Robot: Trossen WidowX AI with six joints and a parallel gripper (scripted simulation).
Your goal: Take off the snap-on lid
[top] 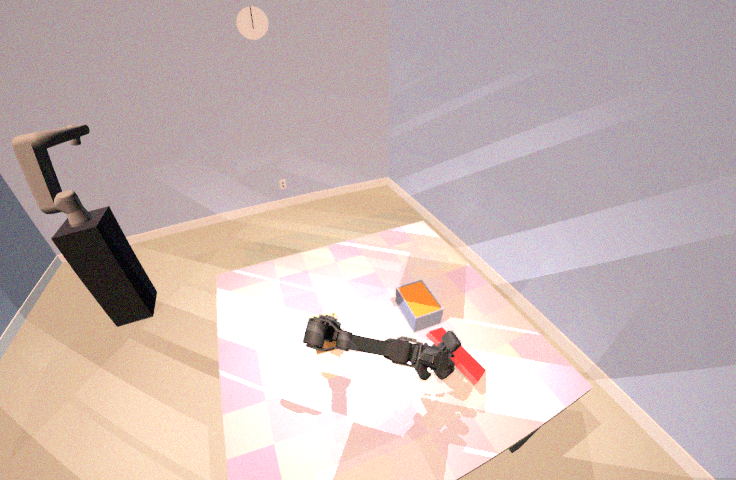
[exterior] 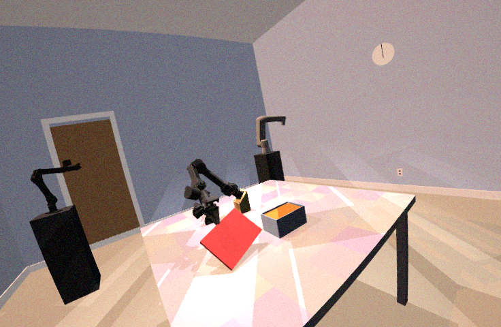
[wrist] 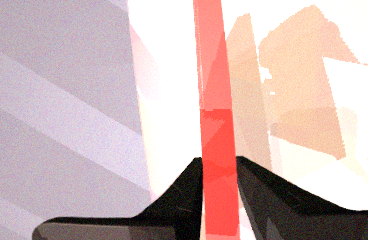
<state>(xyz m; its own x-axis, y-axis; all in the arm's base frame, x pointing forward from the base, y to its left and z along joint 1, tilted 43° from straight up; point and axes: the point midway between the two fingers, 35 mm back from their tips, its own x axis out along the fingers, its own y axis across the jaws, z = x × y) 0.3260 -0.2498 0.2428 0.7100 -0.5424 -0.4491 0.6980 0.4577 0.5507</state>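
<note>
The red lid (top: 469, 365) (exterior: 231, 240) (wrist: 214, 65) is off the box and held on edge, its broad face steeply tilted toward the exterior camera, one corner pointing down. Whether that corner touches the table (top: 250, 316) (exterior: 335, 219) I cannot tell. My gripper (top: 449, 358) (exterior: 218, 222) (wrist: 218, 163) is shut on the lid, one dark finger on each side of its narrow edge in the wrist view. The storage box (top: 428, 322) (exterior: 293, 223) stands upright and open beside the lid, grey-blue outside and orange inside. The lid's inner side is not clearly seen.
A yellowish block (exterior: 242, 204) stands near my arm's base. Behind the table are two black pedestals (top: 105, 271) (exterior: 64, 254) with other arms on them. The table's dark edge (exterior: 359, 266) runs along the right in the exterior view.
</note>
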